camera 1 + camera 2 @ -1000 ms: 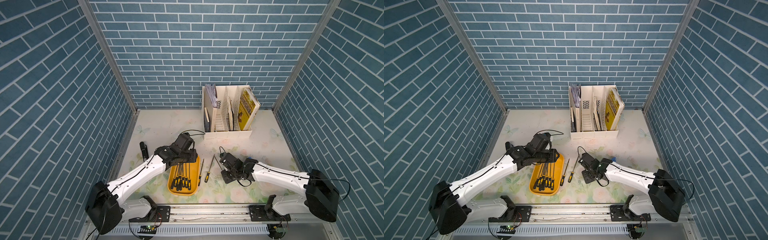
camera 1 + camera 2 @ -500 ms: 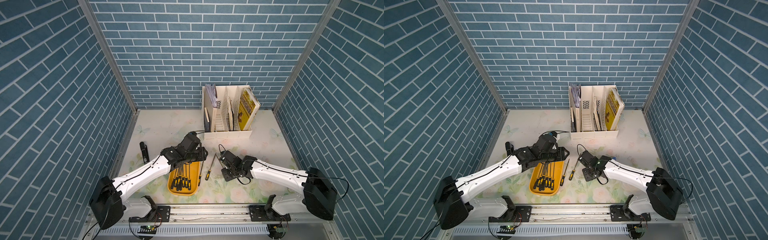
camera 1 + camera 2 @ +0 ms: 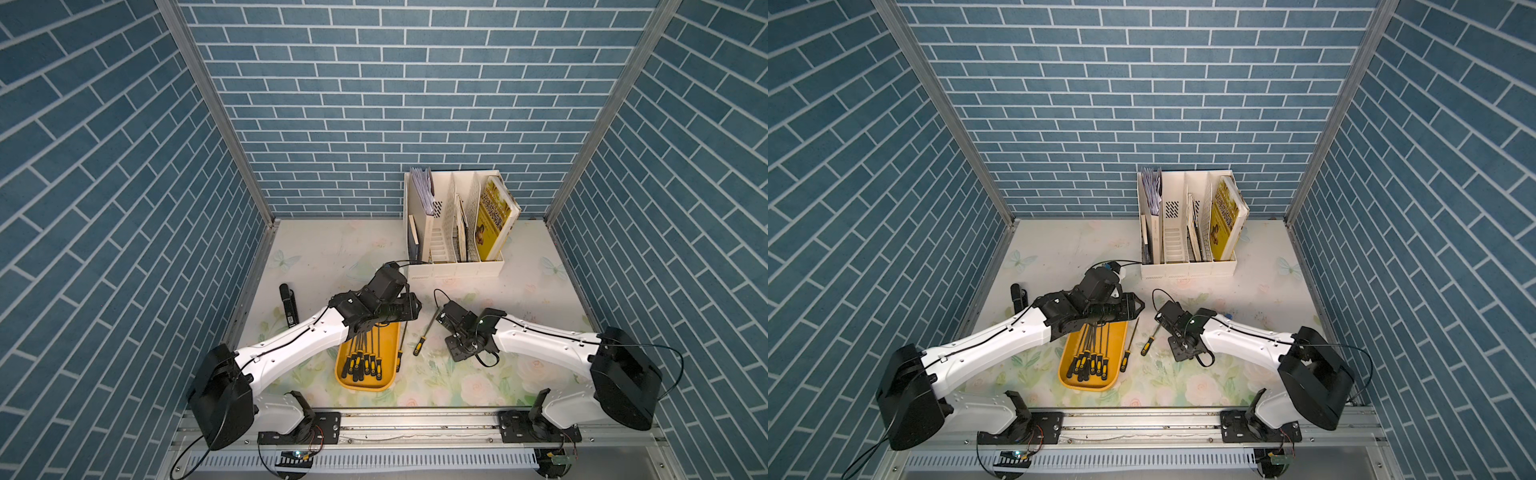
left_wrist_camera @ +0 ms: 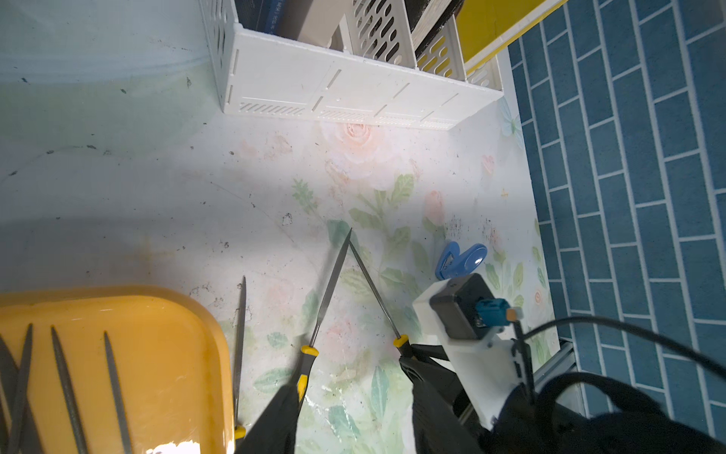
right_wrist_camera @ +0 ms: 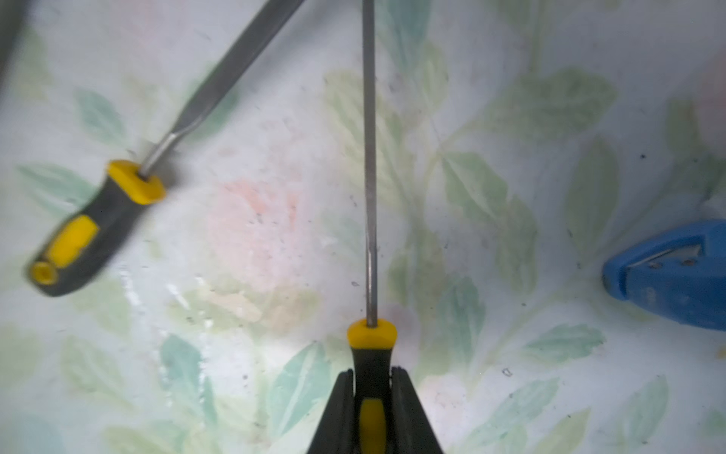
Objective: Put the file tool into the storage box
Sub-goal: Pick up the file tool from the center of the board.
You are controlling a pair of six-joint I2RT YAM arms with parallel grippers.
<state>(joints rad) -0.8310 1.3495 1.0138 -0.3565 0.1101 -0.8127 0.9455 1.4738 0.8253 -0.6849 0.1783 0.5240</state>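
The storage box (image 3: pixel 388 376), a shallow yellow-orange tray, holds several file tools; it also shows in the other top view (image 3: pixel 1064 376) and the left wrist view (image 4: pixel 204 326). One file tool (image 3: pixel 400 353) lies on the table along its right rim. A second file tool (image 3: pixel 420 345) (image 4: pixel 328 291) lies further right. My right gripper (image 5: pixel 373 387) is shut on the black-and-yellow handle of a third file tool (image 5: pixel 369 157), low over the table. My left gripper (image 4: pixel 353 408) is open and holds nothing, beyond the box's far right corner, high above the table.
A tall white slotted organiser (image 3: pixel 455 266) with books stands at the back. A blue clip (image 4: pixel 459 259) lies right of the files. A black bar-shaped object (image 3: pixel 287 303) lies near the left wall. The blue brick walls close in three sides.
My left arm has swung right, from above the storage box to past its far right corner, its jaws a little wider. The right gripper has stayed shut on its file.
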